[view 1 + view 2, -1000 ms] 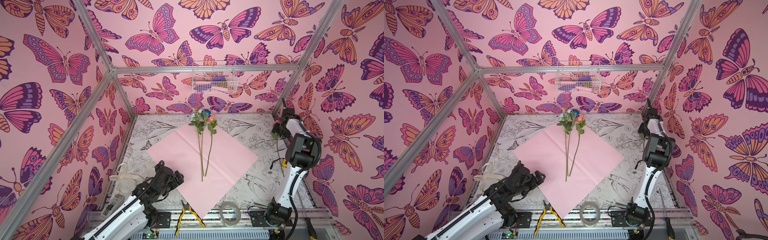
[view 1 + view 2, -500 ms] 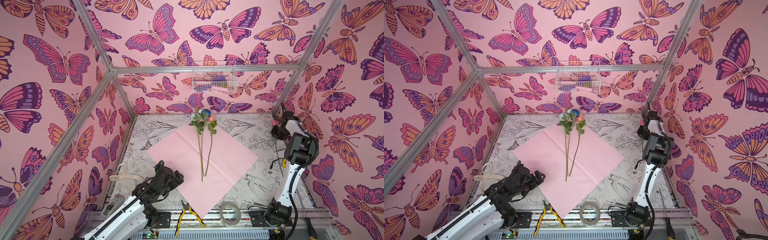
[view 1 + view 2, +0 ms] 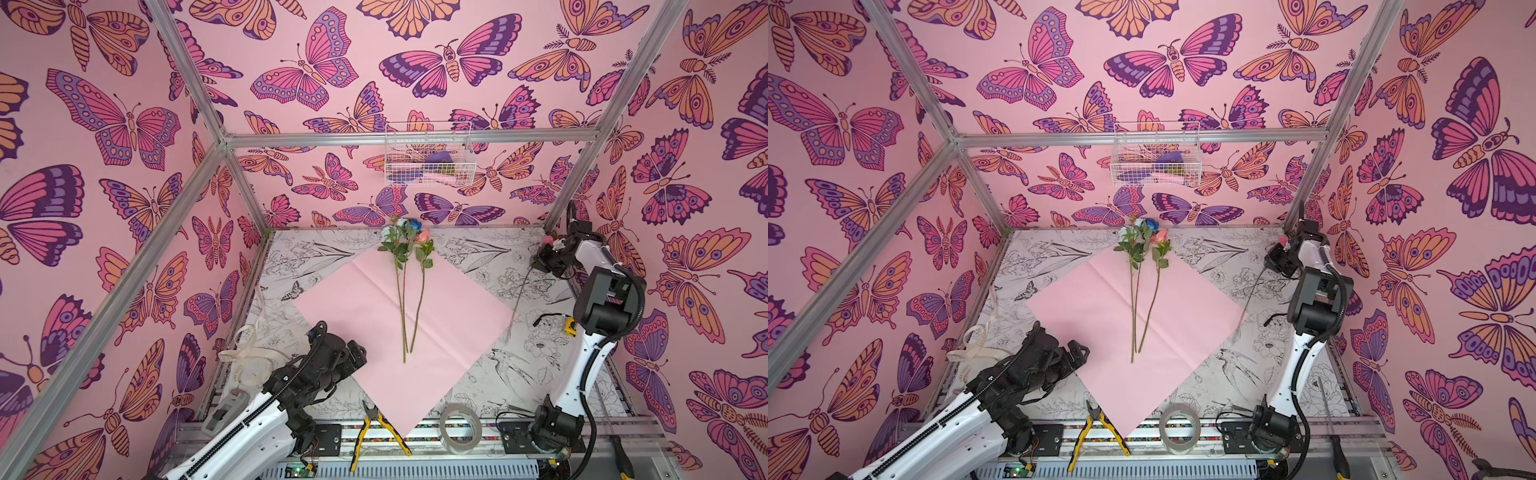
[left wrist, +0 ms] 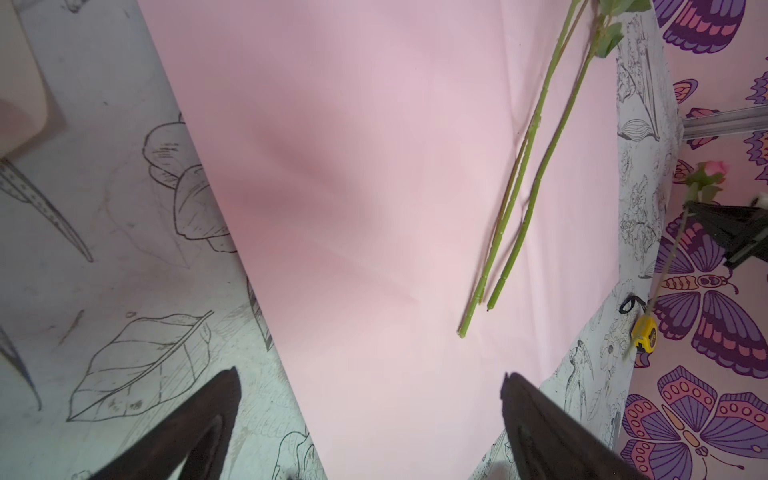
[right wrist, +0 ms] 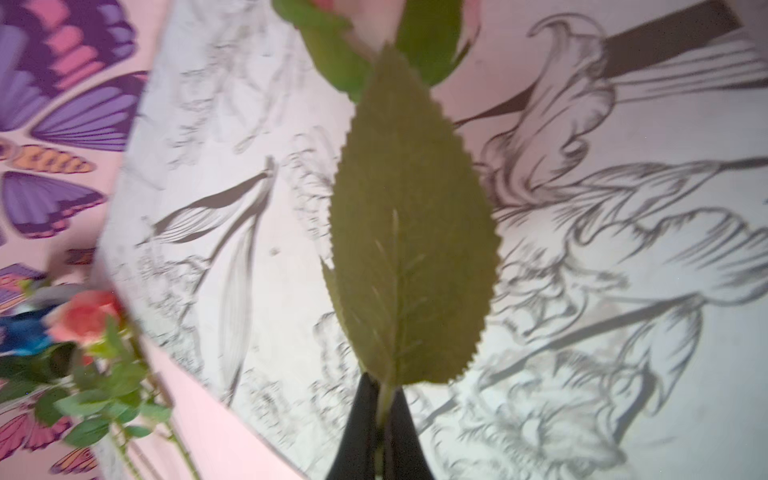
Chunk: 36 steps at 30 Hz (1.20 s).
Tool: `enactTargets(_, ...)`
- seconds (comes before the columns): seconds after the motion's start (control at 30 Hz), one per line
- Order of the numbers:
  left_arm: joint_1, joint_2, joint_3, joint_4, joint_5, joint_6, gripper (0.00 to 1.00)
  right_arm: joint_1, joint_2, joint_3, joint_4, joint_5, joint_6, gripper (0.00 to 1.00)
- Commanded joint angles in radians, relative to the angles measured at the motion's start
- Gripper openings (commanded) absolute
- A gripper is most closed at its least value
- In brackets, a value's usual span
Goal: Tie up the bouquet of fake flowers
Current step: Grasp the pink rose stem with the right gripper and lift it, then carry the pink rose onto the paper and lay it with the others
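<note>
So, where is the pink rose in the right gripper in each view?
In a top view: pink rose far right, near back corner.
In a top view: pink rose, same far-right spot.
Left wrist: pink rose beyond the pink paper sheet.
Right wrist: pink rose, leaf filling the centre.
Shared landmark: the pink paper sheet.

Both top views: high above front edge, angled down toward back wall (image 3: 332, 191), far; share whole table (image 3: 478, 257). Left wrist: low, near, facing across paper (image 4: 374, 166). Right wrist: very near, leaf (image 5: 411, 232) fills centre, blurred.
</note>
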Motion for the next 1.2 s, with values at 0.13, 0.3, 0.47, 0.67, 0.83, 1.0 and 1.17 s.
enactTargets(0.13,0.006,-0.021,-0.022,-0.026,-0.022,0.000,1.00,0.147,-0.238,-0.212,0.176,-0.122,0.109,0.00)
enactTargets(0.3,0.007,0.003,-0.022,-0.025,-0.014,-0.001,1.00,0.293,-0.294,-0.311,0.285,-0.125,0.160,0.00)
enactTargets(0.47,0.006,0.027,-0.007,-0.025,-0.007,0.016,1.00,0.452,-0.274,-0.287,0.326,-0.064,0.151,0.00)
enactTargets(0.67,0.007,0.022,-0.004,-0.026,0.000,0.031,0.99,0.618,-0.162,-0.117,0.250,0.004,0.066,0.00)
enactTargets(0.83,0.006,0.028,0.003,-0.024,0.006,0.046,0.99,0.697,-0.033,0.045,0.186,0.027,0.021,0.00)
enactTargets(1.0,0.007,0.042,0.008,-0.023,0.010,0.056,1.00,0.760,0.090,0.209,0.124,0.055,0.006,0.00)
enactTargets(1.17,0.006,0.050,0.002,-0.020,0.037,0.062,1.00,0.815,0.195,0.339,0.074,0.132,0.000,0.00)
